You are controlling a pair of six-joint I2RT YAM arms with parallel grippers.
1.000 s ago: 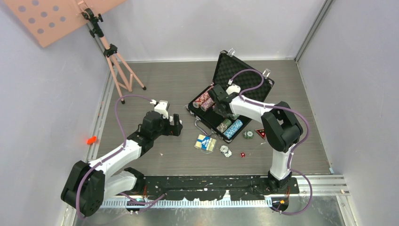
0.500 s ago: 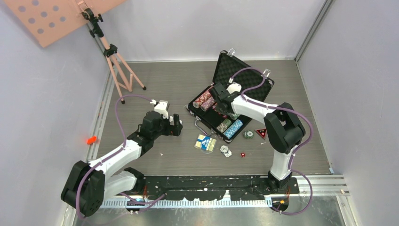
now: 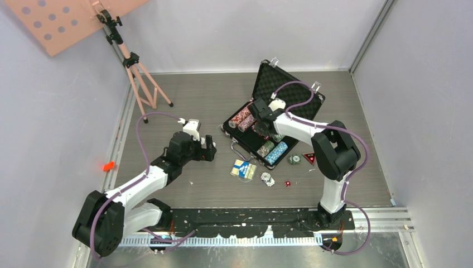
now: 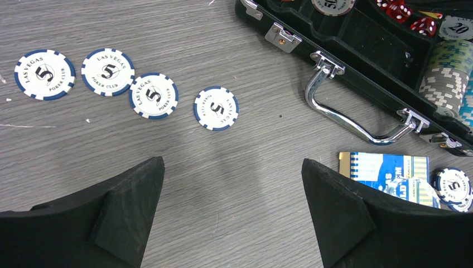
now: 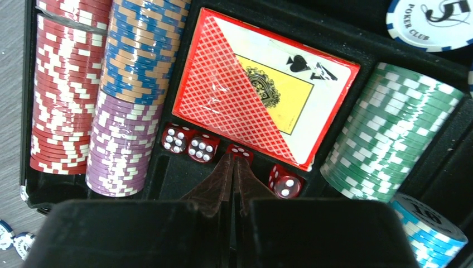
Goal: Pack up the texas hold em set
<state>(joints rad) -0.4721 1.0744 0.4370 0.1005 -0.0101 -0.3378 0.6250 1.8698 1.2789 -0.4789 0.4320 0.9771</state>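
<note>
- Two arms show in the top view. My left arm lies low over the table left of the briefcase point(image 3: 266, 78). My right arm reaches forward, elbow bent, with my right gripper point(image 3: 257, 120) down inside the open tray.
- Only the left wrist view shows the four blue-and-white chips point(image 4: 153, 95). They lie flat in a loose row on the table, left of the chrome handle point(image 4: 351, 111).
- My left gripper point(image 4: 232, 164) is spread wide and holds nothing. It points down at bare table near those chips.
- The same view shows the blue deck point(image 4: 385, 170) on the table just in front of the case, with one more chip at its right end.
- The right wrist view shows what is in the tray. The red deck point(image 5: 262, 89) lies flat in the middle slot, with the red stack point(image 5: 58, 89), blue-orange stack point(image 5: 142, 50) and purple stack point(image 5: 120, 145) to its left. The green stack point(image 5: 385, 139) is on its right.
- Four red dice point(image 5: 202, 148) sit in the slot just beside the deck's near edge.
- My right gripper's fingers point(image 5: 215, 187) are pressed together with nothing visible between them. The tips are at one die, and I can't tell if they touch it.
- Only the top view shows the lid tilted back, a loose red die point(image 3: 288, 183) on the table and the pink tripod point(image 3: 139, 72) far left.
</note>
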